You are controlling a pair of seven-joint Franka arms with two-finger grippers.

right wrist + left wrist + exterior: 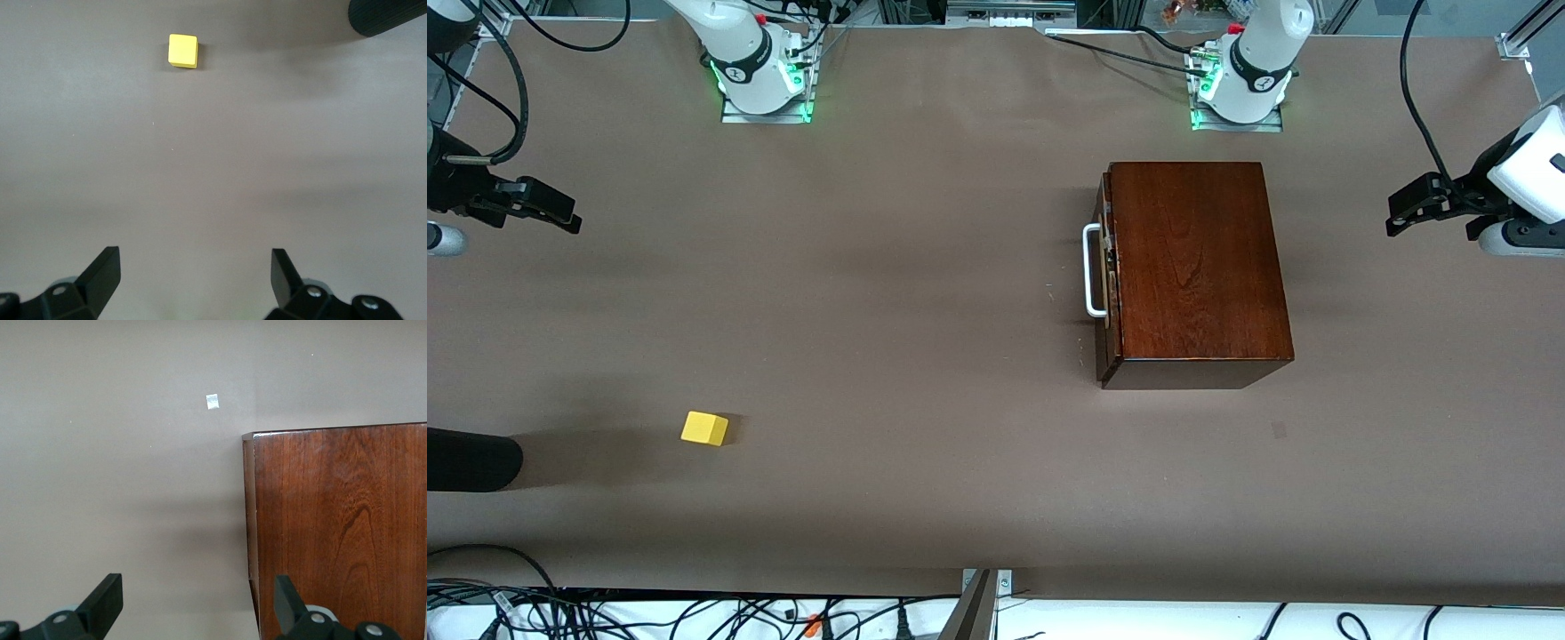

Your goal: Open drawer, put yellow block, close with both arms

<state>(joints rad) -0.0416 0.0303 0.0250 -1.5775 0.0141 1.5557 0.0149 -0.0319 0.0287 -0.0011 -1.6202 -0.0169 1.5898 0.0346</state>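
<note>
The dark mahogany box (1196,267) stands toward the left arm's end of the table. Its drawer front (1107,267) sits pushed in, and the white handle (1092,271) faces the right arm's end. The yellow block (704,428) lies on the table toward the right arm's end, nearer the front camera; it also shows in the right wrist view (183,51). My left gripper (1398,218) is open and empty in the air beside the box; its wrist view (197,600) shows a box corner (340,533). My right gripper (567,218) is open and empty, well above the table (195,277).
A black rounded object (471,458) reaches in at the table's edge near the block, and shows in the right wrist view (387,17). A small pale scrap (1279,430) lies on the brown table (925,311) near the box. Cables run along the front edge.
</note>
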